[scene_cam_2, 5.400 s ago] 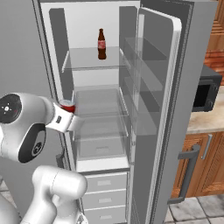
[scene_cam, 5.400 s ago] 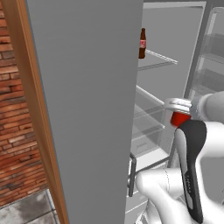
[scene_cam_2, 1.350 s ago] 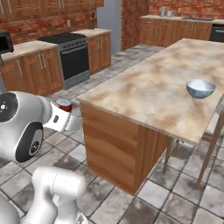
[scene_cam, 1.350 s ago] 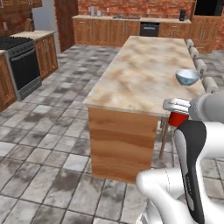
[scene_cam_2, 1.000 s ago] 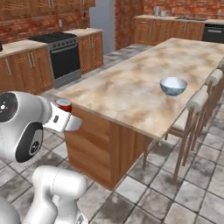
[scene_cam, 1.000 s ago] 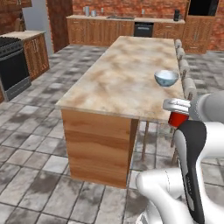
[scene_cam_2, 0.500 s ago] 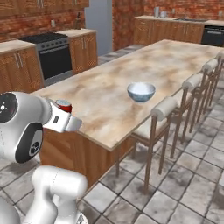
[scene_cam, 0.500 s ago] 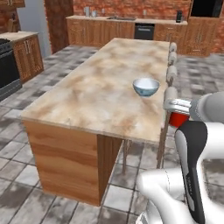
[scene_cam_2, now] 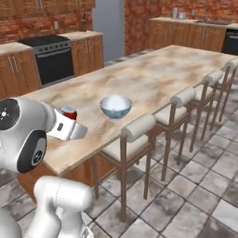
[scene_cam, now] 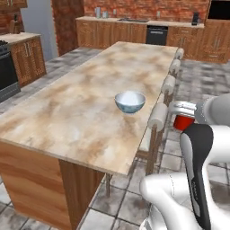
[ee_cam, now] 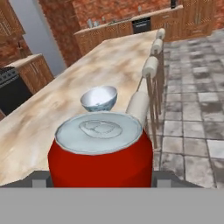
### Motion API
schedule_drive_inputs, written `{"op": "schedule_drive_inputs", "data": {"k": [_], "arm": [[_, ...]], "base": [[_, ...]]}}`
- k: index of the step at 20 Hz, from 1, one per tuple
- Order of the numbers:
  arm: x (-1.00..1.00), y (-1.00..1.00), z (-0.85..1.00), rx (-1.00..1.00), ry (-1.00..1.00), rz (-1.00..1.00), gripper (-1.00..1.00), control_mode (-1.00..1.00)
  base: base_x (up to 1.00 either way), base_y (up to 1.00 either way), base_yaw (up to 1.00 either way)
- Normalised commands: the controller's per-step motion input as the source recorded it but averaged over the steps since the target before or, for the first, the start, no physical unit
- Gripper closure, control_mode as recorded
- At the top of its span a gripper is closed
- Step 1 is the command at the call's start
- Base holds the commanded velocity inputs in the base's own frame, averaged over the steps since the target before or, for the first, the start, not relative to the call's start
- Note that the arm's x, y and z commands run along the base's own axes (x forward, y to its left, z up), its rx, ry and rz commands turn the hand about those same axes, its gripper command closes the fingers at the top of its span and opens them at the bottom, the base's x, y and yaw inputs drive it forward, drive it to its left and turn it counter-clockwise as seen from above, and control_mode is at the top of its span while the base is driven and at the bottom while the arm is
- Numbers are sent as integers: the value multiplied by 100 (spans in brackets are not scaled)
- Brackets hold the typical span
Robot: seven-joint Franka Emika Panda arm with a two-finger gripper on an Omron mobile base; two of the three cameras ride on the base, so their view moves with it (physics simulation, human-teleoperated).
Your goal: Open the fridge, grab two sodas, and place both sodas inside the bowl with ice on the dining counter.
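Gripper (ee_cam: 100, 180) clamped on the short red soda can (ee_cam: 100, 153) with its silver lid, held off the marbled beige dining counter (scene_cam: 72, 112) edge, round pale-blue ice bowl (scene_cam: 130, 102) ahead on the stone, padded wooden stools (scene_cam_2: 139, 135) between.

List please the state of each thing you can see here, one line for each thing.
red soda can: upright, held in the gripper, off the counter.
gripper: shut on the red soda can.
bowl with ice: upright on the dining counter, no soda in it.
dining counter: bare except for the bowl.
chairs: standing along the counter edge.
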Motion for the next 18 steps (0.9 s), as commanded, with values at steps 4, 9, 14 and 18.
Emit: {"op": "schedule_drive_inputs", "data": {"k": [4, 9, 14, 18], "arm": [[0, 0, 0, 0, 0, 0, 100, 100], [0, 0, 0, 0, 0, 0, 100, 100], [0, 0, 0, 0, 0, 0, 100, 100], [0, 0, 0, 0, 0, 0, 100, 100]], "base": [[40, -72, 35], [42, -55, 45], [36, -53, 46], [24, -58, 45]]}}
